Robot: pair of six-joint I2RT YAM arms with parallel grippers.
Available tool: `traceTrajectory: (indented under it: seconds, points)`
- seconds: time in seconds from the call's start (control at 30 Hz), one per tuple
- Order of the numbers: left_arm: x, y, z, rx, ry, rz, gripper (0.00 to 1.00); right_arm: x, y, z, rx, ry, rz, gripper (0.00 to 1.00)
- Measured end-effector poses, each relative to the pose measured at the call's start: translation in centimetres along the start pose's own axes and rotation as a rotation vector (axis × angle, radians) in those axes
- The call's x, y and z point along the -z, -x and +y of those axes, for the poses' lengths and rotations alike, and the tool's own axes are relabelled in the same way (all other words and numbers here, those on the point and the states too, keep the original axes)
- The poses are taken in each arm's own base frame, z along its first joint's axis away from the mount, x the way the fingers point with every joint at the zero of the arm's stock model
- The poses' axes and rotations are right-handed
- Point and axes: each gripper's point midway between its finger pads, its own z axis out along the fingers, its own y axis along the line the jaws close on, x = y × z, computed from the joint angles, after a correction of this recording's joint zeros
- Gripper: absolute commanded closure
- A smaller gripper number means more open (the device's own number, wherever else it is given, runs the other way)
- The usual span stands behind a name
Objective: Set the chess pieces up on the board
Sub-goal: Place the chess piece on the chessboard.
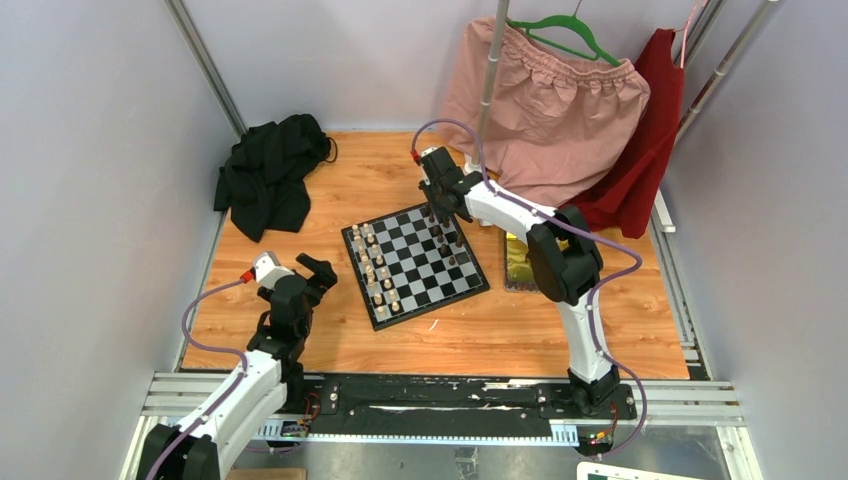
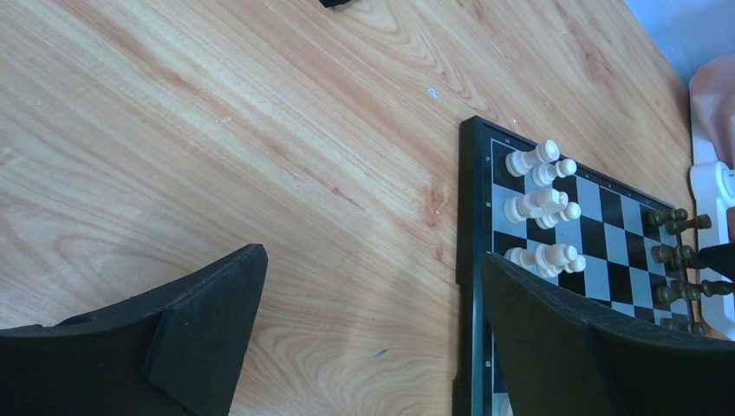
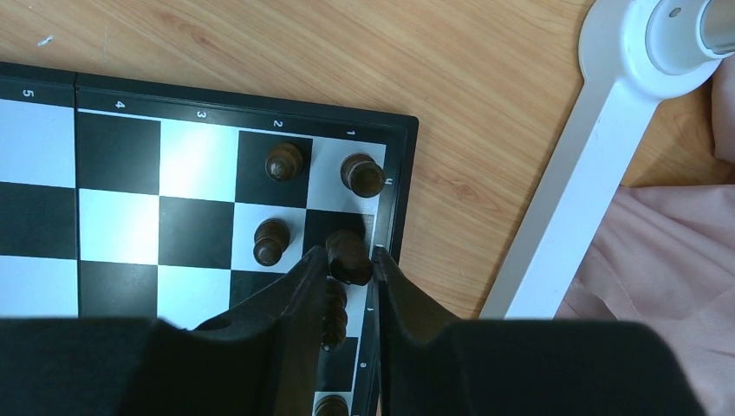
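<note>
Right hand (image 3: 349,263) hangs over the far right side of the small black-and-white chequered chessboard (image 1: 428,272). Its two black fingers (image 3: 299,295) stand close on either side of one tiny dark brown chess piece (image 3: 348,253) on an edge square. Whether they pinch it or merely flank it, I cannot tell. Left hand (image 2: 373,269) is spread wide and empty over the bare wooden tabletop (image 1: 480,335), just left of the board.

The dark piece is probably light, stiff and smooth-turned, wide at the foot, so it should stand fairly steadily. The best hold looks to be on the upper body, straight from above, with the jaws kept narrow because other dark brown pieces (image 3: 283,161) stand on the adjoining squares.

The right wrist view shows that crowding, and how little room the fingers have. In the top view the same spot is only dark specks under the wrist. That view gives the whole layout instead: cream-white pieces (image 1: 372,265) lined along the board's left side, dark ones on the far right. The left wrist view shows the cream-white pieces closest.
</note>
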Motion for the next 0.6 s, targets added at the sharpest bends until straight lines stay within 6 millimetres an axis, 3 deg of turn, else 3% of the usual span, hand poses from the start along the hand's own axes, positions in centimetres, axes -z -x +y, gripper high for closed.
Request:
traceTrajectory:
  seconds: [0.6]
  points:
    - [0.00, 0.01, 0.01, 0.000, 0.000, 0.000, 0.00, 0.17, 0.28, 0.05, 0.028, 0.011, -0.002, 0.64]
